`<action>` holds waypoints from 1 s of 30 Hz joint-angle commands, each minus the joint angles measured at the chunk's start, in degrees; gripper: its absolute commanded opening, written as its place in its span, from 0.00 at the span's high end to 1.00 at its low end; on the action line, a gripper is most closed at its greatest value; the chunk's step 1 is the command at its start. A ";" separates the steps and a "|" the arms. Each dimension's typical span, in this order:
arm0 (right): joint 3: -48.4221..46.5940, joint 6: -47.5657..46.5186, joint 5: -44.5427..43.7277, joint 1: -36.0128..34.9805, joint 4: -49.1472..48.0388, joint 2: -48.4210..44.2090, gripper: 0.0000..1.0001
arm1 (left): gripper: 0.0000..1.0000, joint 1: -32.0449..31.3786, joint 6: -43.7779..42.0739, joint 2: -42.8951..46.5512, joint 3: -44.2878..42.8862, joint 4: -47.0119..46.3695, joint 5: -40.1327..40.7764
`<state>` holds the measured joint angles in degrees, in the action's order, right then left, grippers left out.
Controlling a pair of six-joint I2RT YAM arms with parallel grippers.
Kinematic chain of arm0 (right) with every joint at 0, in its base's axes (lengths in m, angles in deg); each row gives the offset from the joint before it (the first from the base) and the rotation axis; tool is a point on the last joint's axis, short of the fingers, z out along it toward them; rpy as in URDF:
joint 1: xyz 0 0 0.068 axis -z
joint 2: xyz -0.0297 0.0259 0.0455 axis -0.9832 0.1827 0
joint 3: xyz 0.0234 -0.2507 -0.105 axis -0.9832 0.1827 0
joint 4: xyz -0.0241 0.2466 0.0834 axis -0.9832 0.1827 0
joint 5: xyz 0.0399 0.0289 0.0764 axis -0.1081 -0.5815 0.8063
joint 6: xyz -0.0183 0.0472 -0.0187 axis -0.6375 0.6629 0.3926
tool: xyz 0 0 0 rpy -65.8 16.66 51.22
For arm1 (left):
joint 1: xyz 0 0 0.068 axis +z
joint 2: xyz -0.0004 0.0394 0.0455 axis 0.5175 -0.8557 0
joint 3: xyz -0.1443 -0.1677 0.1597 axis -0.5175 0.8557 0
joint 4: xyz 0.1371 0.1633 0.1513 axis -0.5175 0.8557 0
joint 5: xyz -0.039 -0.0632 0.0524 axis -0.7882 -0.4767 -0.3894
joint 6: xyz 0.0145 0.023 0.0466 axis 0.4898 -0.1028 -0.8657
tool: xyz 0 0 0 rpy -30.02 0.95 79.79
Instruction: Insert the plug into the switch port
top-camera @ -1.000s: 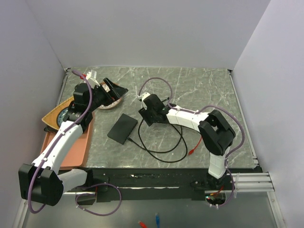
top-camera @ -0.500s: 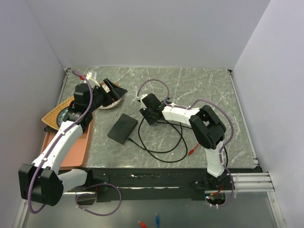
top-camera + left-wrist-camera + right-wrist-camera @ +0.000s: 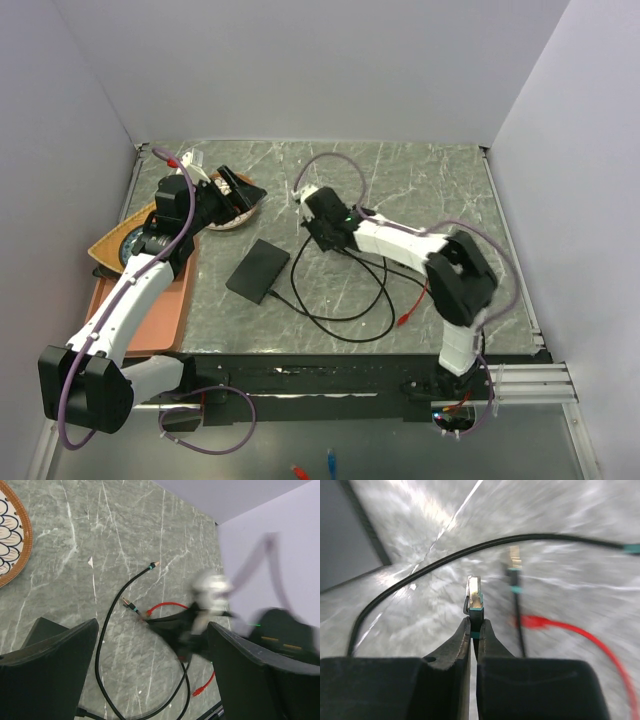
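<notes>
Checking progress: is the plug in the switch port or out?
Out. The right gripper pinches the plug, well apart from the switch.

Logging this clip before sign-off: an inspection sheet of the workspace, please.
Surface: marbled grey table.
Job's things: switch flat on table; plug pinched in right gripper, apart from switch.
Clutter: patterned dish; tray at left.
Grippers: left gripper open, empty; right gripper shut on plug.
Cables: black cable and red cable loose on table; second plug lying free.
Surroundings: plain walls on three sides.
</notes>
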<state>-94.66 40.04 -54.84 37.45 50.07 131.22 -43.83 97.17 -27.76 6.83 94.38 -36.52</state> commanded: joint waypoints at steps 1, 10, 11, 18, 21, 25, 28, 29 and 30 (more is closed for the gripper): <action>-0.05 -2.40 -6.74 0.89 -1.68 -18.79 1.00 | 0.04 0.36 -0.61 1.43 -2.23 -0.71 0.74; 2.77 -6.26 -12.63 2.29 -9.94 -49.12 1.00 | 0.04 0.54 -0.44 1.60 -1.70 -1.33 0.56; 2.51 -7.05 -12.81 2.38 -10.56 -50.82 1.00 | 0.04 0.62 -0.44 1.60 -1.79 -1.41 0.56; -2.24 -10.48 -12.29 2.38 -9.60 -56.55 1.00 | 0.04 0.71 0.27 1.07 -1.53 -2.29 -0.67; -2.86 -10.14 -9.40 2.29 -6.79 -54.53 1.00 | 0.04 0.71 0.44 0.81 -1.52 -2.73 -1.20; -1.81 -9.35 -4.21 2.38 -1.96 -46.91 1.00 | 0.04 0.71 0.27 0.55 -1.52 -3.08 -1.72; 1.52 -8.38 1.85 2.21 -1.25 -40.32 1.00 | 0.04 0.63 -0.78 -0.15 -1.88 -2.65 -1.99; 2.32 -7.25 3.17 2.29 -2.03 -38.46 1.00 | 0.04 0.71 -1.74 -0.42 -2.31 -2.12 -1.99; 3.11 -6.45 4.05 2.29 -2.56 -34.61 1.00 | 0.04 0.71 -2.36 -0.77 -2.58 -1.68 -2.08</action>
<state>-95.64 31.41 -58.41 39.62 44.50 86.63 -43.35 97.08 -27.89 6.83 93.86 -37.09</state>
